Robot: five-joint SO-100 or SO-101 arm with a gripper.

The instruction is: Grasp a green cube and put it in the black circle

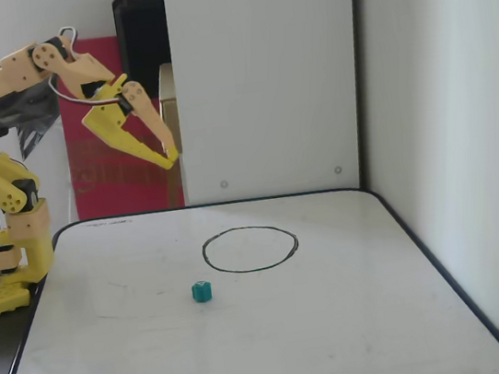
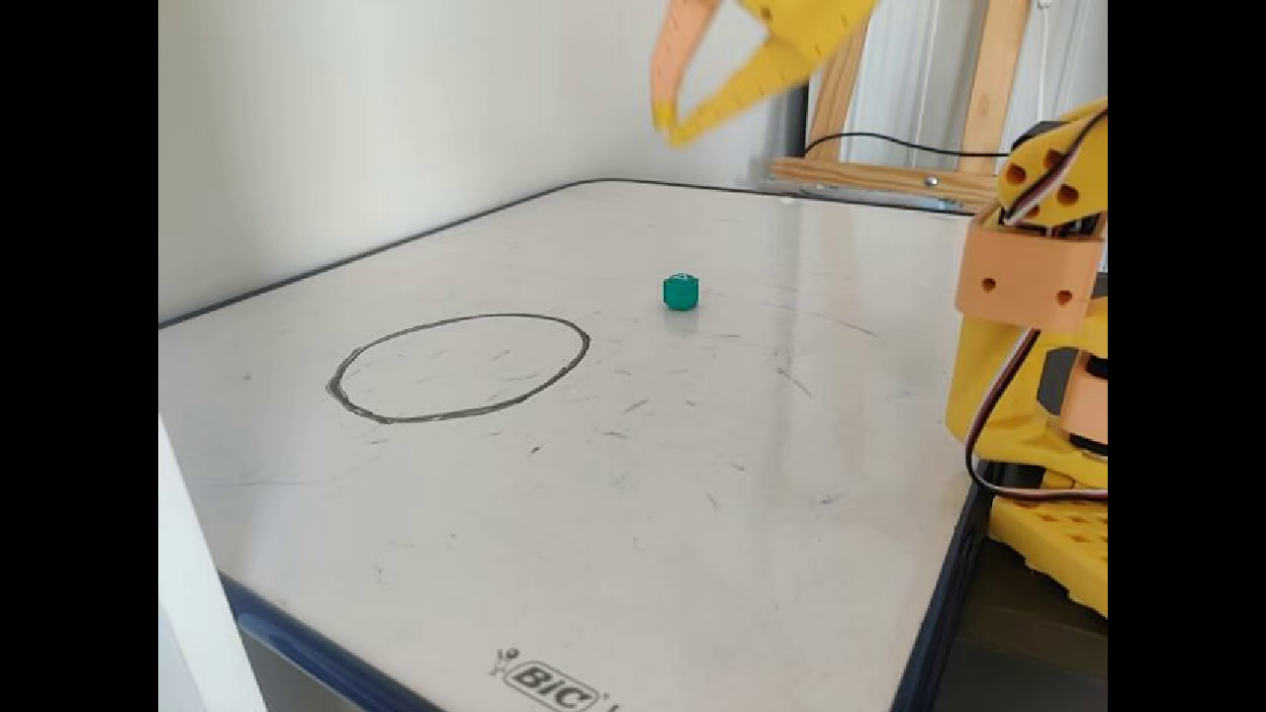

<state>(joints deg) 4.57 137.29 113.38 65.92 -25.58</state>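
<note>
High above the bench (image 1: 254, 354), the pincer (image 1: 171, 158) hung with its tips nearly pinched together, holding nothing. On the scuffed glossy whiteboard top sat the little green cube (image 2: 680, 292), rounded at the corners, just outside the wobbly black circle (image 2: 457, 367).

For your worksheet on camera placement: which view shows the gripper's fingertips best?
The fixed view facing the white back panel: the whole gripper shows, raised, fingertips nearly touching. The other fixed view crops the gripper at its top edge.
</note>
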